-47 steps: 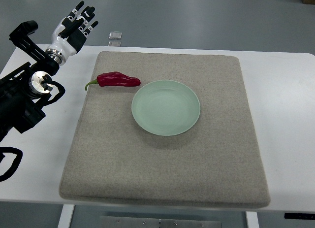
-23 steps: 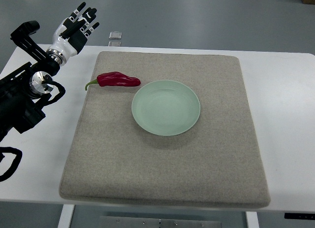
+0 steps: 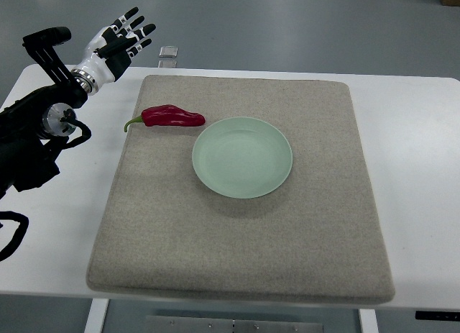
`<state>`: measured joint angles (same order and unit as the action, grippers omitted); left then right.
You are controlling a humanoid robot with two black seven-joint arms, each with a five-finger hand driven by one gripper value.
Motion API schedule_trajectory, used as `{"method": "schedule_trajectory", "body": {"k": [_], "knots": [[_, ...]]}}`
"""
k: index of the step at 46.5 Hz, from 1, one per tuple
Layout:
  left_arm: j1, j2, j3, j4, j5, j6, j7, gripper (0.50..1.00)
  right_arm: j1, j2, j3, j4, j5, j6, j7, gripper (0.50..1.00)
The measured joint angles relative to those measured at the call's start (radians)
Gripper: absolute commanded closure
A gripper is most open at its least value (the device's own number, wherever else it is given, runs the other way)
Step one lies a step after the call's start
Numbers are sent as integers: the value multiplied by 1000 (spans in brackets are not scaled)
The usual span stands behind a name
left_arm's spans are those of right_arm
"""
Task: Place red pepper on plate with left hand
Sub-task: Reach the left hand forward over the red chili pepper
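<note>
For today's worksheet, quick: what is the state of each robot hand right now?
Left hand: open, fingers spread, holding nothing, raised at the table's far left corner, apart from the red pepper.
Right hand: not in view.

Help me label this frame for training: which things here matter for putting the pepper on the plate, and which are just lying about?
Belongs to the job:
- red pepper, on the mat beside the plate
- plate, pale green, empty
- left robot hand, open, above the table's far left corner

Just there:
- grey mat
- white table
- small clear object at the far edge
</note>
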<state>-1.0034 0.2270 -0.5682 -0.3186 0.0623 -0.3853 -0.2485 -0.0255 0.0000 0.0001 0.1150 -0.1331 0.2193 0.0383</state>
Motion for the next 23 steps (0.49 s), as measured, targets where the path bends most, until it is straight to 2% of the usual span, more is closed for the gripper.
{"method": "schedule_trajectory", "body": {"k": [23], "knots": [[-36,1,110,-64,425,-2,1,510,0,0,0,0,0,0,0,572]]}}
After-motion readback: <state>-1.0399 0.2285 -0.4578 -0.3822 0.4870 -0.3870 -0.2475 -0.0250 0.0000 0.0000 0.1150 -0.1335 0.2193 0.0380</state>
